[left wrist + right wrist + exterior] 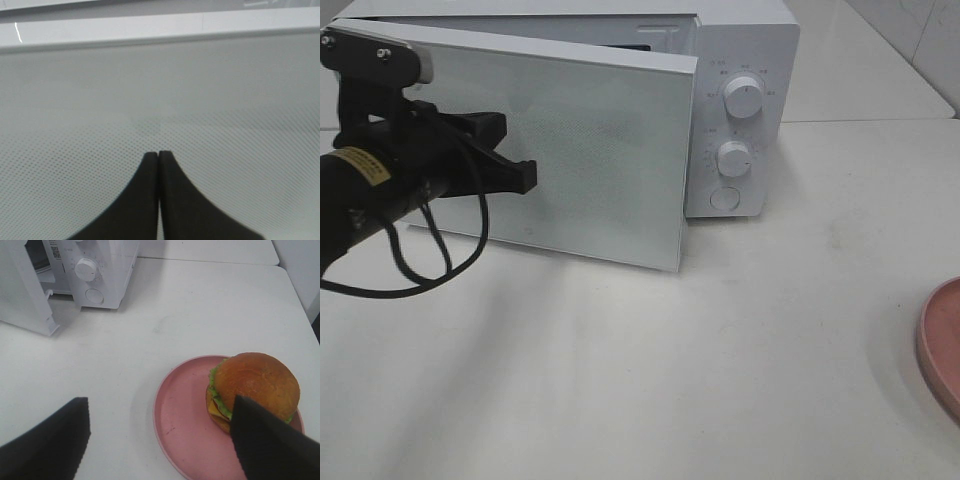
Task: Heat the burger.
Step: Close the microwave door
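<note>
White microwave door (560, 150) stands partly open with the pinched-shut left gripper (525, 176) against it; push it shut, with the wide-open right gripper (160, 432) near the burger (252, 390) on its pink plate (185, 425)

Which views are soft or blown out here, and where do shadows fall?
Exterior high: microwave top and table nearly blown out; left gripper sharp, with a soft shadow below the arm. Left wrist: close on the door, mesh dots blurred, shut fingertips soft-edged. Right wrist: burger and pink plate in focus, open right gripper fingers blurred in the foreground.
</note>
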Controlling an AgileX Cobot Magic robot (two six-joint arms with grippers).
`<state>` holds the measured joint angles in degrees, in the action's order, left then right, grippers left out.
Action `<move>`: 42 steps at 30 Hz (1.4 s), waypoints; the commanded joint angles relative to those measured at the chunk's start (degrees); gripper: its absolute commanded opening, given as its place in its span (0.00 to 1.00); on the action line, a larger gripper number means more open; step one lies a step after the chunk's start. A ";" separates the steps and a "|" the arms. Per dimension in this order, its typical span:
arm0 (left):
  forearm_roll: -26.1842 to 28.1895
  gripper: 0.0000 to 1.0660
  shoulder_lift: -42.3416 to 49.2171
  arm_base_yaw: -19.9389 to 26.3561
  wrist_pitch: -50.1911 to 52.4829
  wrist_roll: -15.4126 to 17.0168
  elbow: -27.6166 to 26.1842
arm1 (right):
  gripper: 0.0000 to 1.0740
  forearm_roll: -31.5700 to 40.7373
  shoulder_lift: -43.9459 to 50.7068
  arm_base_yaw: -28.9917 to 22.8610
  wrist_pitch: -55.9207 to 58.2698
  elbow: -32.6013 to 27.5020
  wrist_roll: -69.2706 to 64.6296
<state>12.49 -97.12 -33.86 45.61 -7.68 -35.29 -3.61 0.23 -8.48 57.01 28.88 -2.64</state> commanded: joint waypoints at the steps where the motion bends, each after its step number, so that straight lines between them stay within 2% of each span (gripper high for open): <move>1: 5.04 0.00 -1.55 -2.23 0.92 -2.86 -2.58 | 0.71 0.11 1.78 0.46 0.00 -0.11 0.69; 3: 9.97 0.00 -3.72 -4.18 0.92 -4.76 -5.79 | 0.71 0.11 1.78 0.46 0.00 -0.11 0.69; 6: 11.75 0.00 -4.53 -4.93 0.92 -5.79 -7.05 | 0.71 0.11 1.78 0.46 0.00 -0.11 0.69; 7: 15.07 0.00 -5.96 -6.25 0.92 -8.08 -9.34 | 0.71 0.11 1.78 0.46 0.00 -0.11 0.69; 8: 15.07 0.00 -5.96 -6.25 0.92 -8.08 -9.34 | 0.71 0.11 1.78 0.46 0.00 -0.11 0.69; 10: 20.23 0.00 -8.88 -8.25 0.63 -11.52 -14.50 | 0.71 0.11 1.78 0.46 0.00 -0.11 0.69; 11: 20.23 0.00 -8.88 -8.25 0.63 -11.52 -14.50 | 0.71 0.11 1.78 0.46 0.00 -0.11 0.69; 13: 23.61 0.00 -10.94 -8.88 -0.86 -13.75 -18.39 | 0.71 0.11 1.78 0.46 0.00 -0.11 0.69; 16: 24.29 0.00 -11.57 -8.88 -1.49 -14.32 -19.65 | 0.71 0.11 1.78 0.46 0.00 -0.11 0.69; 18: 26.18 0.00 -13.52 -9.05 -2.12 -15.93 -23.66 | 0.71 0.11 1.78 0.46 0.00 -0.11 0.69; 22: 27.85 0.00 -14.67 -9.05 -2.92 -16.90 -26.18 | 0.71 0.11 1.78 0.46 0.00 -0.11 0.69; 24: 29.51 0.00 -15.81 -9.00 -4.13 -18.74 -28.48 | 0.71 0.11 1.78 0.46 0.00 -0.11 0.69; 27: 29.62 0.00 -16.27 -9.00 -4.47 -19.19 -29.28 | 0.71 0.11 1.78 0.46 0.00 -0.11 0.69; 29: 29.91 0.00 -17.53 -8.37 -4.98 -19.54 -31.80 | 0.71 0.11 1.78 0.46 0.00 -0.11 0.69; 38: 30.19 0.00 -18.05 -7.68 -6.19 -20.17 -33.75 | 0.71 0.11 1.78 0.46 0.00 -0.11 0.69; 40: 30.83 0.00 -17.30 -8.65 -9.51 -22.35 -33.63 | 0.71 0.11 1.78 0.46 0.00 -0.11 0.69; 41: 30.83 0.00 -17.30 -8.65 -9.51 -22.35 -33.63 | 0.71 0.11 1.78 0.46 0.00 -0.11 0.69; 42: 33.23 0.00 -16.50 -9.63 -12.09 -24.12 -33.63 | 0.71 0.11 1.78 0.46 0.00 -0.11 0.69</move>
<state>41.31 -114.94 -44.18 31.46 -29.51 -67.55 -3.61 0.23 -8.48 57.01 28.88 -2.64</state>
